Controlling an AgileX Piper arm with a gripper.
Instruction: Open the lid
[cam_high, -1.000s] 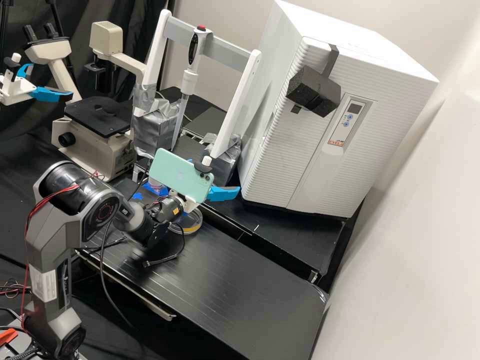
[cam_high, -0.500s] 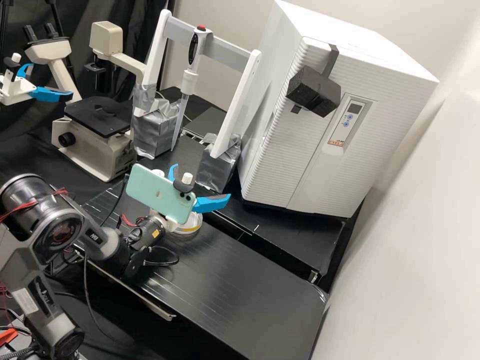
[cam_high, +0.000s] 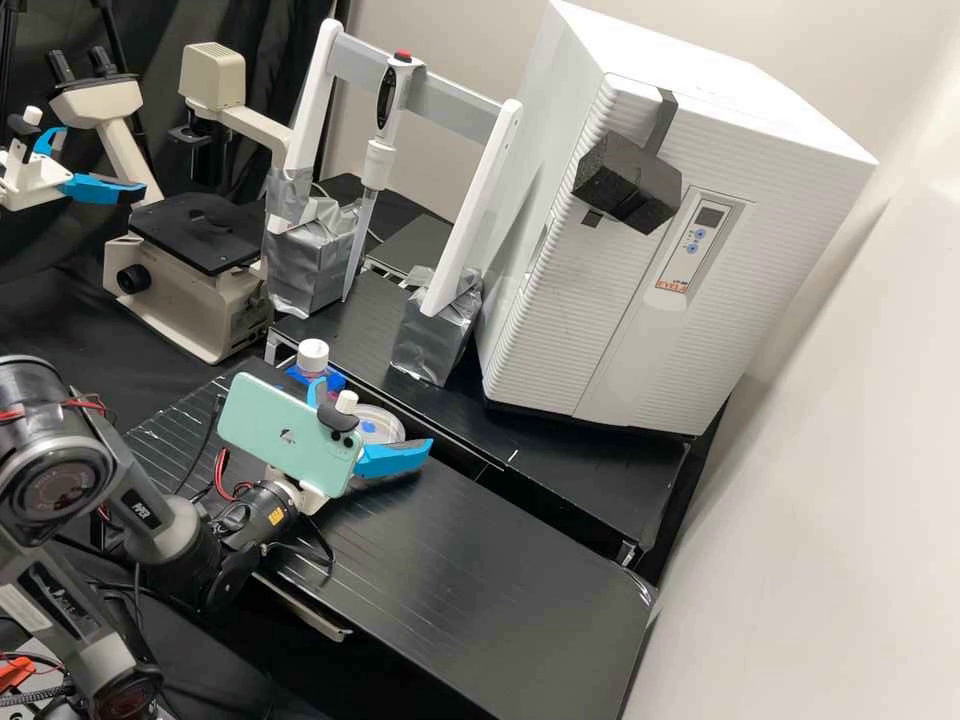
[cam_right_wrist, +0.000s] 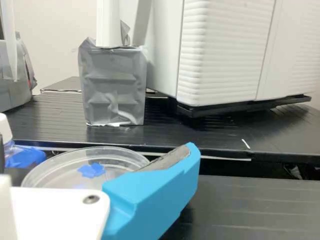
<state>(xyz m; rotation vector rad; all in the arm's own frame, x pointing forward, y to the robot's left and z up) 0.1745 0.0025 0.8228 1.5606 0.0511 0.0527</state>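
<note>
The black bench (cam_high: 500, 580) held a clear, round dish (cam_high: 382, 424) with a blue patch. Near it, the gripper (cam_high: 374, 412) had its blue fingers spread wide. A white-capped bottle (cam_high: 312, 358) stood near the dish; beyond was a white cabinet (cam_high: 650, 330).

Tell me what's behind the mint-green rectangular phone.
Past the phone: part of a clear round plastic dish and a white-capped bottle. It covers anything directly behind.

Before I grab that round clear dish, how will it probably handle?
The dish looks thin and clear, so likely light and stiff. Its smooth surface might slip. Wide and low, it should slide rather than tip.
</note>
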